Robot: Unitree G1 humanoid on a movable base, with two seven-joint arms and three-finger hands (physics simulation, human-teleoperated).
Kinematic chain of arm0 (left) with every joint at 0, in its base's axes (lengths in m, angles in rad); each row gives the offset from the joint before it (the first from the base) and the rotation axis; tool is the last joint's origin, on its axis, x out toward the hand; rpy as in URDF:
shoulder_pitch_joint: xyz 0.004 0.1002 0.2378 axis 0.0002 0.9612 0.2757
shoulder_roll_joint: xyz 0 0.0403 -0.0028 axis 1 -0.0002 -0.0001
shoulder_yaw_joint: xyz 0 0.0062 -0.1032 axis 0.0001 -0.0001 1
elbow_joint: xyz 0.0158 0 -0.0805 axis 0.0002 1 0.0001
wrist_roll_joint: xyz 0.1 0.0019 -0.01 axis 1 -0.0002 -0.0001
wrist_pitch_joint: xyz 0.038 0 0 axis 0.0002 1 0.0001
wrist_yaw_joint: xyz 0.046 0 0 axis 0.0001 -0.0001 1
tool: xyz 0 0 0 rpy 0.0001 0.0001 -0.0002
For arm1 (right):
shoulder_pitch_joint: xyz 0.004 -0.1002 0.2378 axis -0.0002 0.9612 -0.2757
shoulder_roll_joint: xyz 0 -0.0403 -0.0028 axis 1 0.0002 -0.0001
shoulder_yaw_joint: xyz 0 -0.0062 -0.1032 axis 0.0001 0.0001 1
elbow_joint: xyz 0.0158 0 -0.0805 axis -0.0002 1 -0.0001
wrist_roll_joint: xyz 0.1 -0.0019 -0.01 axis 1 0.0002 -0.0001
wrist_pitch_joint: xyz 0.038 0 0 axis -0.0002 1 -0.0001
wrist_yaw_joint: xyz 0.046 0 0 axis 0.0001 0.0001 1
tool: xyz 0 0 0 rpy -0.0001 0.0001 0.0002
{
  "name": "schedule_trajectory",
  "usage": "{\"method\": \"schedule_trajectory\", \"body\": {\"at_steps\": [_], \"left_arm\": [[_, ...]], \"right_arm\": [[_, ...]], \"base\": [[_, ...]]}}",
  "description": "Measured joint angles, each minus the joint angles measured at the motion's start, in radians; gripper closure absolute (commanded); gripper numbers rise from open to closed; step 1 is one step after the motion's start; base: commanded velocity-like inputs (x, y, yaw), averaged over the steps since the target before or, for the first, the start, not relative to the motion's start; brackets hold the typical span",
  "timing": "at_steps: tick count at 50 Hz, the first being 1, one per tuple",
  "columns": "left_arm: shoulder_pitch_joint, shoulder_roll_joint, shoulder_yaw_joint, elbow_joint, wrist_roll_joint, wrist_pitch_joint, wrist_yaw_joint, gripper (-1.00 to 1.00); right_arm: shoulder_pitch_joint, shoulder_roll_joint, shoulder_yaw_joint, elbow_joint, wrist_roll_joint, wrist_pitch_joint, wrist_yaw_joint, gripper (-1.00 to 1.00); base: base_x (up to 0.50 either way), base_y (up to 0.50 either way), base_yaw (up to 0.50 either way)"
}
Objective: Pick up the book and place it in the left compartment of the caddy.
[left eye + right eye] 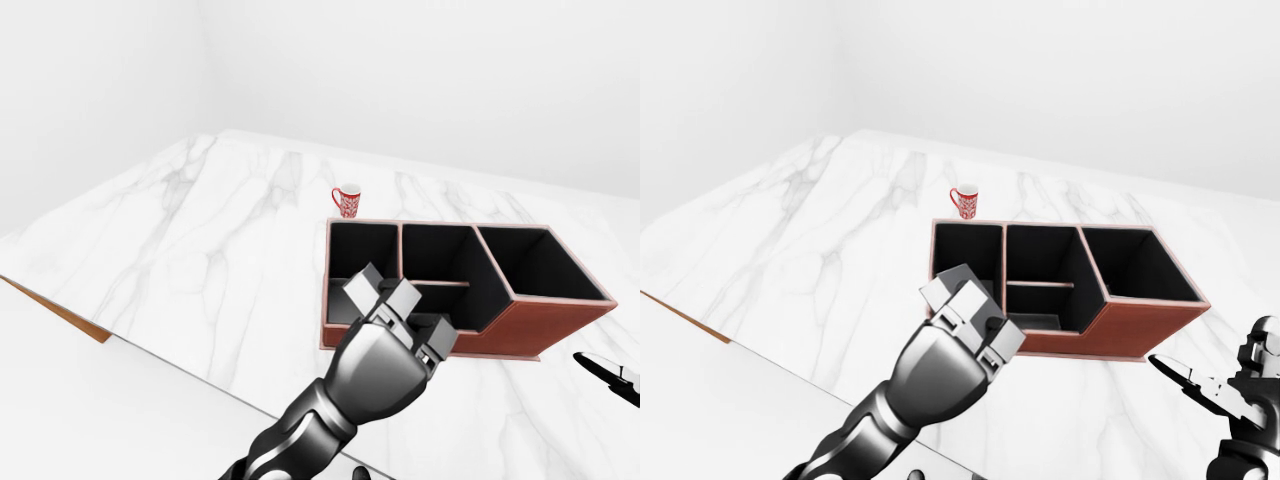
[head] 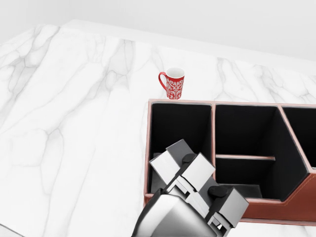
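The brown caddy (image 2: 180,101) with black-lined compartments stands on the white marble table (image 2: 74,98). My left hand (image 2: 190,173) hovers over the bottom-edge wall of its left compartment (image 2: 180,126), fingers (image 2: 200,171) curled downward. The book is held in this hand; its dark grey cover and pale edge show beyond and between the fingers. No book lies on the table left of the caddy. My right hand (image 1: 1200,385) hangs at the lower right of the right-eye view, apart from the caddy, fingers spread and holding nothing.
A red patterned mug (image 2: 174,84) stands just above the caddy's top-left corner in the head view. The caddy's middle section (image 2: 244,133) has a cross divider. The table's brown-edged corner (image 1: 70,322) shows at the left.
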State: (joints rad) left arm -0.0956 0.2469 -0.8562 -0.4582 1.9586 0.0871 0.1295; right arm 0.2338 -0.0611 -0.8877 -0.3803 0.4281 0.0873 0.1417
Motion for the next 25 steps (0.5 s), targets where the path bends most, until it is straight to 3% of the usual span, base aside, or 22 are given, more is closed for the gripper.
{"method": "schedule_trajectory", "body": {"at_steps": [25], "left_arm": [[-0.029,-0.026,0.026,-0.001,-0.001,0.0,-0.042,1.0]], "right_arm": [[0.0,0.0,0.001,0.002,-0.001,0.0,0.002,-1.0]], "base": [[0.0,0.0,0.0]]}}
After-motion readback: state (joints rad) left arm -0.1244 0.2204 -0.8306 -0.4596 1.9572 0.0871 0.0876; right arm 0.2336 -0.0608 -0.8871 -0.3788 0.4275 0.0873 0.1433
